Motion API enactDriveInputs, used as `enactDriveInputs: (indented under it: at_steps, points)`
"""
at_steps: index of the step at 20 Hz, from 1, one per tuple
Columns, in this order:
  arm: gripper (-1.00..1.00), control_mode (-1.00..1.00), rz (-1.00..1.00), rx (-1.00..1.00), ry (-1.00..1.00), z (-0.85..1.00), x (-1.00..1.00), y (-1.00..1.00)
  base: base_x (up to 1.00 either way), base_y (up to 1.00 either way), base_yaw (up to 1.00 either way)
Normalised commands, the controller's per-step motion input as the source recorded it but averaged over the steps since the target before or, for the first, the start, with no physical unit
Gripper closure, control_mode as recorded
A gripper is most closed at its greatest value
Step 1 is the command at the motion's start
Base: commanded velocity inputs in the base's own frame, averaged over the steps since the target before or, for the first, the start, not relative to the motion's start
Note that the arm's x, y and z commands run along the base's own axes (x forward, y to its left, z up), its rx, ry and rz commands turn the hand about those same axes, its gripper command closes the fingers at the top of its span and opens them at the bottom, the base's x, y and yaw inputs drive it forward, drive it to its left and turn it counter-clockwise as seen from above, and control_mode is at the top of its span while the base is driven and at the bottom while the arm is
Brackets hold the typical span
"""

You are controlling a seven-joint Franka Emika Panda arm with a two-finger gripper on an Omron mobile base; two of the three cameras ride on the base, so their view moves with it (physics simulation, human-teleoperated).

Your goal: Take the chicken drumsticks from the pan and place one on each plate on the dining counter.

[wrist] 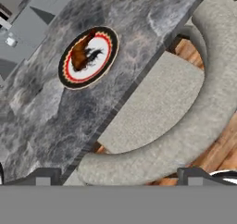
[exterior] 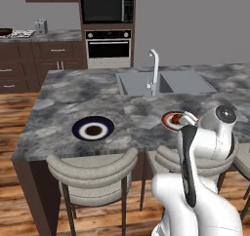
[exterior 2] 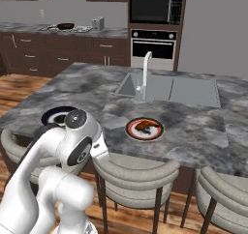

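**One drumstick plated, one plate bare**

I hang above the edge of the grey marbled stone dining counter (wrist: 41, 126), over the curved beige padded stool (wrist: 152, 112) tucked against it. My gripper (wrist: 118, 177) has its two dark fingertips (wrist: 41, 177) spread wide apart with nothing between them.

A lumpy orange-brown glazed chicken drumstick (exterior 2: 144, 126) lies on the small round plate with the reddish-brown rim (exterior 2: 131, 132), near the counter's front edge and in front of the grey sink basin (exterior 2: 169, 89) with its white tap (exterior 2: 145, 68). The round navy-rimmed plate (exterior: 93, 128) sits well apart along the same edge, holding nothing. The dark round pan (exterior 2: 65, 26) rests on the gas hob of the far counter; its contents are too small to tell.
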Motion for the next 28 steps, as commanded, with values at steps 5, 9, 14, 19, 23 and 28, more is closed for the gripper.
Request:
enactDriveInputs:
  at_steps: [5, 9, 14, 19, 23, 28]
  points:
    - [-1.0, -1.0, 0.03, 0.0, -0.01, 0.7, -0.83, -0.02, 0.0, 0.0, 0.0]
    - [-1.0, 1.0, 0.03, 0.0, 0.0, 0.3, -0.42, 0.0, -0.43, 0.0, 0.08]
    - [-1.0, 1.0, 0.0, 0.0, 0.0, 0.0, 0.0, 0.0, -0.79, 0.44, 0.19]
    - [-1.0, 1.0, 0.0, 0.0, 0.0, 0.0, 0.0, 0.0, -0.51, 0.92, 0.05]
    - [-1.0, 1.0, 0.0, 0.0, 0.0, 0.0, 0.0, 0.0, 0.05, 1.0, 0.0]
    - [-1.0, 1.0, 0.0, 0.0, 0.0, 0.0, 0.0, 0.0, 0.63, 1.0, -0.06]
